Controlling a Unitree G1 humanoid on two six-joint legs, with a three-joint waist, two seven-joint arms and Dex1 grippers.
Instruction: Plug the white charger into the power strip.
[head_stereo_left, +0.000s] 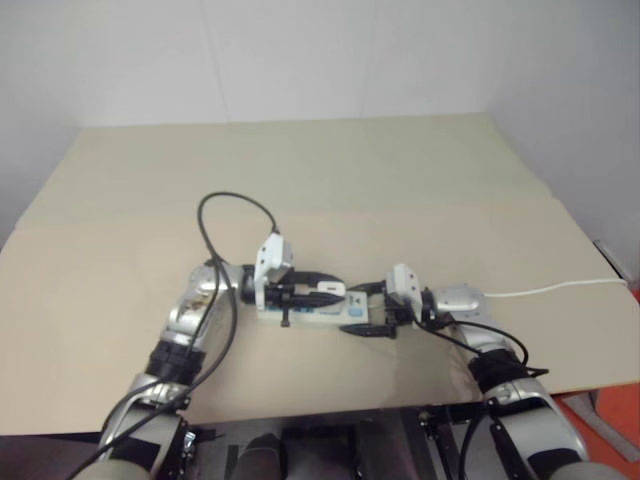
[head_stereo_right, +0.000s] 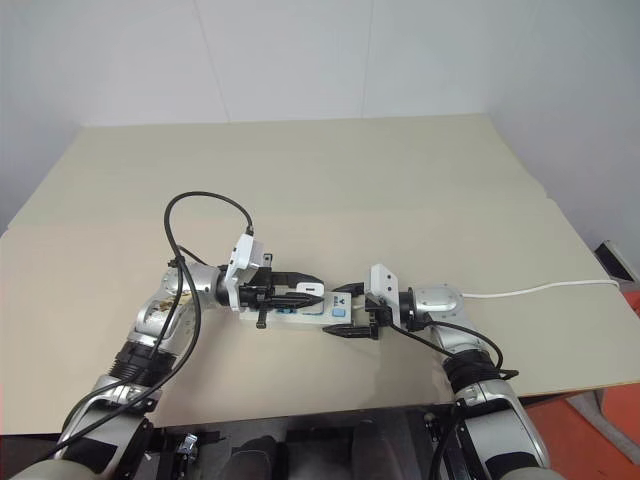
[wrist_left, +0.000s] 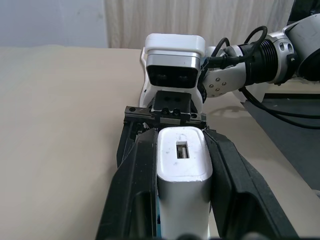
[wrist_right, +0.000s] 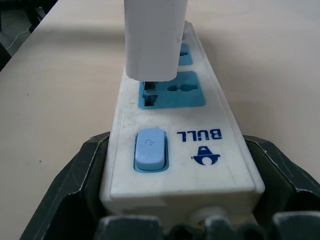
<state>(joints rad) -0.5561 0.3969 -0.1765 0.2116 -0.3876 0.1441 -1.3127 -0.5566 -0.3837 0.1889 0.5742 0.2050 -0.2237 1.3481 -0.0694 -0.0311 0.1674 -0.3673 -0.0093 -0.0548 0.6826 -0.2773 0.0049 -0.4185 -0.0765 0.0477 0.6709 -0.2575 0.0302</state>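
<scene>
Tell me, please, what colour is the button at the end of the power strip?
Light blue, clearest in the right wrist view: the button on the white power strip.

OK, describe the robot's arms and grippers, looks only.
Both arms are silver-grey metal with black ribbed joint sections and loose black cables looping alongside. The left gripper and right gripper each have a boxy white housing and two black fingers. The right gripper's housing carries a dark camera window.

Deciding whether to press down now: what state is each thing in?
Charger: clamped in the left gripper, upright over the strip's end socket, apparently not fully seated.
Power strip: flat on the table, button end between the right gripper's fingers.
Cord: lying slack.
</scene>
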